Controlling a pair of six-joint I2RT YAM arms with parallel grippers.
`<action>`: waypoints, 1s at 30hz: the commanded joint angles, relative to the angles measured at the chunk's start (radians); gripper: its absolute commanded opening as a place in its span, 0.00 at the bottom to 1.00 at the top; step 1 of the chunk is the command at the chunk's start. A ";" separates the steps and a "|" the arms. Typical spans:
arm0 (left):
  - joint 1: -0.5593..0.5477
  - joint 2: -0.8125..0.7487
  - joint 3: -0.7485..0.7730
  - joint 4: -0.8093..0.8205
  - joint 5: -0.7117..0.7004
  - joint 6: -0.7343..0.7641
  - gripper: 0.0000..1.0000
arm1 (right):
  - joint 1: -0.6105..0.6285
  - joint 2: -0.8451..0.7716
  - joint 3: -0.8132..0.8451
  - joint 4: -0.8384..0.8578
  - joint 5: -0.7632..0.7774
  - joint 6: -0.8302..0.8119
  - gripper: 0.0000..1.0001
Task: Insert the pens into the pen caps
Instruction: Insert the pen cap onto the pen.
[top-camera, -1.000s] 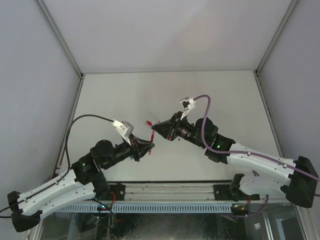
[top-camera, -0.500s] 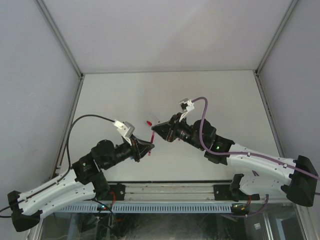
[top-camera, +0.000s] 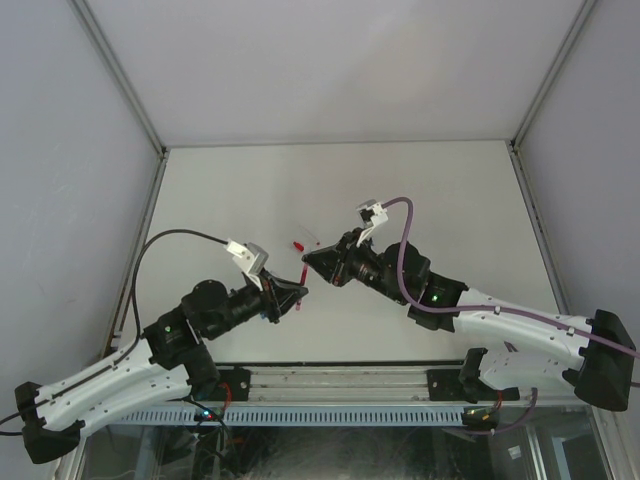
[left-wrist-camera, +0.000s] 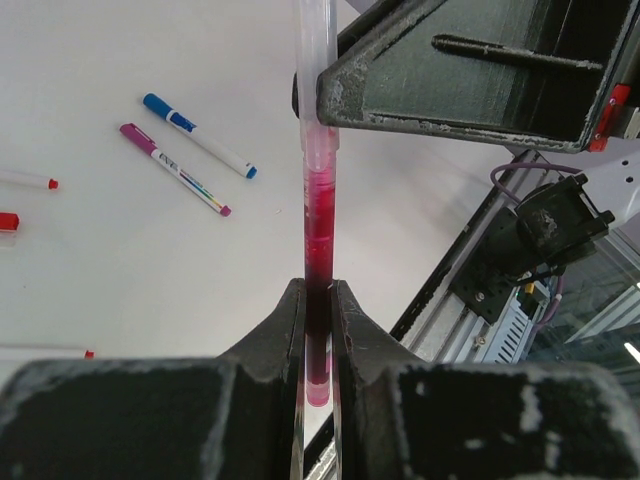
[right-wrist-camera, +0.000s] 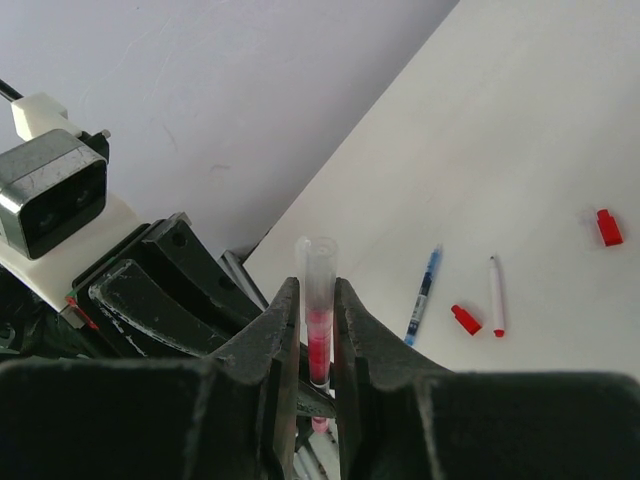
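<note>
White table (top-camera: 450, 200), red pen (left-wrist-camera: 318, 225) tight in left pincer (left-wrist-camera: 318, 300) and in right pincer (right-wrist-camera: 317, 300)

The white tabletop (left-wrist-camera: 120, 280) is matt and smooth. The slim pen with a clear barrel and a translucent red end (left-wrist-camera: 318, 215) is glossy plastic, and light passes through it. The black fingers (left-wrist-camera: 280, 335) of the left gripper (left-wrist-camera: 318, 292) look like grainy, matt plastic, pale and scuffed along the edges. The right gripper (right-wrist-camera: 318, 290) has the same coarse finish. The white shell of the left arm (top-camera: 100, 385) is smooth plastic with a faint sheen. The silvery rail (top-camera: 340, 378) at the near edge is bare metal.
</note>
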 joint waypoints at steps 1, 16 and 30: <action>-0.004 -0.016 -0.004 0.073 -0.025 0.007 0.00 | 0.016 -0.021 0.036 0.005 0.009 -0.016 0.00; -0.004 -0.024 -0.003 0.079 -0.039 -0.003 0.00 | 0.028 0.025 0.035 0.016 -0.036 -0.012 0.07; -0.004 -0.028 -0.011 0.079 -0.039 -0.006 0.00 | 0.031 -0.058 0.036 -0.025 0.017 -0.057 0.50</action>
